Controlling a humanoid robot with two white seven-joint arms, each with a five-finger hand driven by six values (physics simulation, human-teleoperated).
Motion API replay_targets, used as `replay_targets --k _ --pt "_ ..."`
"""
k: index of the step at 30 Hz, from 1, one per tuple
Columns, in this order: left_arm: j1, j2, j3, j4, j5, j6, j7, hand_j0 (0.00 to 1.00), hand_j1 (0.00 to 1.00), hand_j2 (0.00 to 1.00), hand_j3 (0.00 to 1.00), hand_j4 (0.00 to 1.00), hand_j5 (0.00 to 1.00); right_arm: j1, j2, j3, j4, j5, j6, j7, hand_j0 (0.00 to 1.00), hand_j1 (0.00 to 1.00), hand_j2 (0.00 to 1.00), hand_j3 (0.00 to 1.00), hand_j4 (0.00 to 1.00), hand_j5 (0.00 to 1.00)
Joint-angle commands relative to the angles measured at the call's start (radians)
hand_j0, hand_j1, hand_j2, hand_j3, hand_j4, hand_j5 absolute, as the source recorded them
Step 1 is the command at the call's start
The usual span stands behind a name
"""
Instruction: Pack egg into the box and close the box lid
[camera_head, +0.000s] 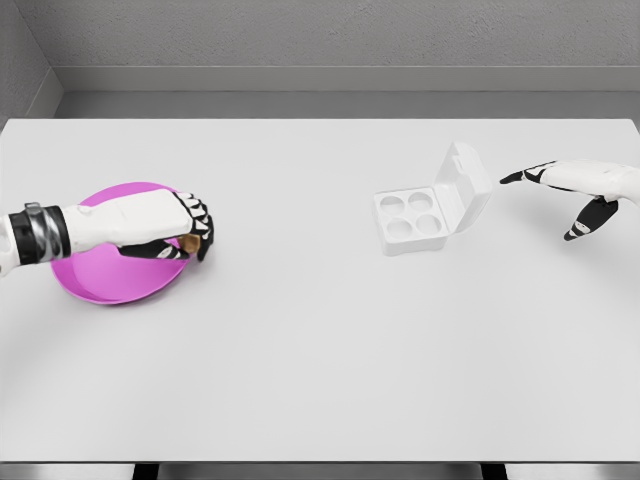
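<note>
— Which step is this?
— Pickup: the left hand (190, 232) curls around the brown egg (188, 244) over the pink plate (100, 285), near the table's (300, 360) left edge.
— Next?
— Likely carrying it to the open box (425, 215); the right hand (580, 190) waits, fingers spread.

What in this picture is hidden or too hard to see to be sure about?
- Egg, head view: only a brown sliver shows between the left hand's fingers, so its full shape is hidden.
- Pink plate, head view: the left hand and forearm cover its upper part.
- Right hand, head view: its arm is cut off by the picture's right edge.
- Egg box, head view: the raised lid hides whatever lies behind it.
</note>
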Motion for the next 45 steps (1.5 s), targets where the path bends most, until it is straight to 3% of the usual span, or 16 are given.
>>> replay_targets --k 1,35,45 --pt "0.000 -0.001 0.001 -0.006 0.007 0.003 0.001 0.34 0.34 0.34 0.34 0.34 0.34 0.000 -0.001 -0.001 0.000 -0.004 0.002 0.000 1.00 1.00 1.00 1.00 1.00 1.00" --pt "-0.029 -0.156 -0.005 -0.006 -0.042 0.003 -0.002 0.34 0.34 0.34 0.34 0.34 0.34 -0.003 0.002 -0.001 0.001 -0.004 0.002 0.000 1.00 1.00 1.00 1.00 1.00 1.00" --pt "-0.063 -0.185 -0.032 -0.004 -0.050 0.003 -0.004 0.34 0.34 0.34 0.34 0.34 0.34 -0.003 0.005 -0.004 0.001 -0.004 0.002 0.000 1.00 1.00 1.00 1.00 1.00 1.00"
